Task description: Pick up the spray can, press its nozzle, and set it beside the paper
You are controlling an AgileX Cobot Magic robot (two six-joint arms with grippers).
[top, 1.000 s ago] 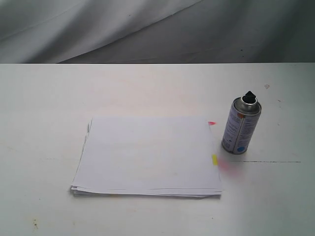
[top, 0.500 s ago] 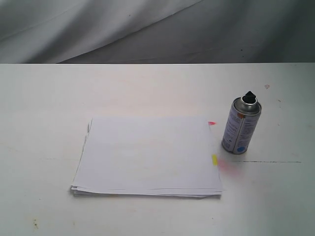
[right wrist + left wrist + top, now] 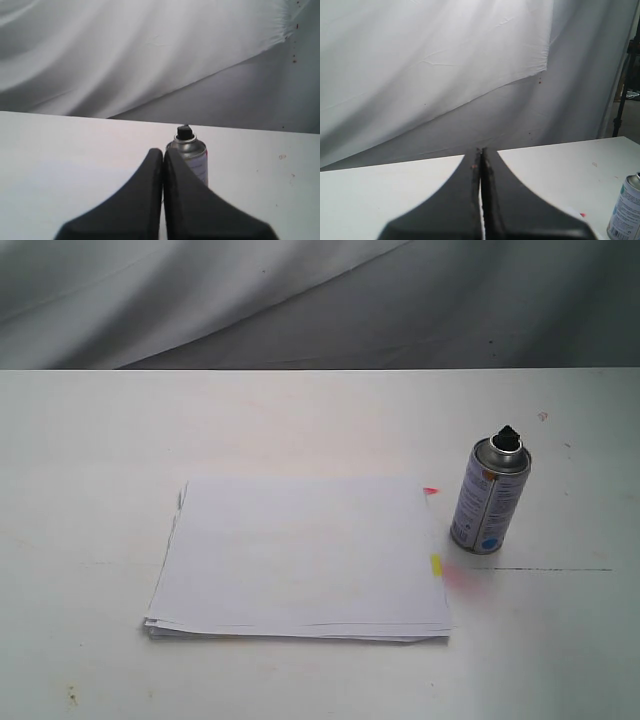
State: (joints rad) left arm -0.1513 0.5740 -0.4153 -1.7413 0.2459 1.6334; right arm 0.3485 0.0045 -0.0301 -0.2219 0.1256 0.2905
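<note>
The silver spray can (image 3: 489, 497) stands upright on the white table, just right of the paper (image 3: 300, 556), with its black nozzle (image 3: 506, 437) on top. Pink and yellow tabs line the paper's right edge. Neither arm shows in the exterior view. In the right wrist view my right gripper (image 3: 163, 151) is shut and holds nothing; the spray can (image 3: 195, 159) and its nozzle (image 3: 184, 132) stand just beyond its tips. My left gripper (image 3: 480, 150) is shut and holds nothing, and the spray can (image 3: 626, 207) sits far off at the edge of that view.
A grey-white cloth backdrop (image 3: 300, 300) hangs behind the table's far edge. A faint pink stain (image 3: 462, 580) marks the table (image 3: 100, 440) in front of the can. A dark stand (image 3: 626, 85) rises beside the backdrop in the left wrist view.
</note>
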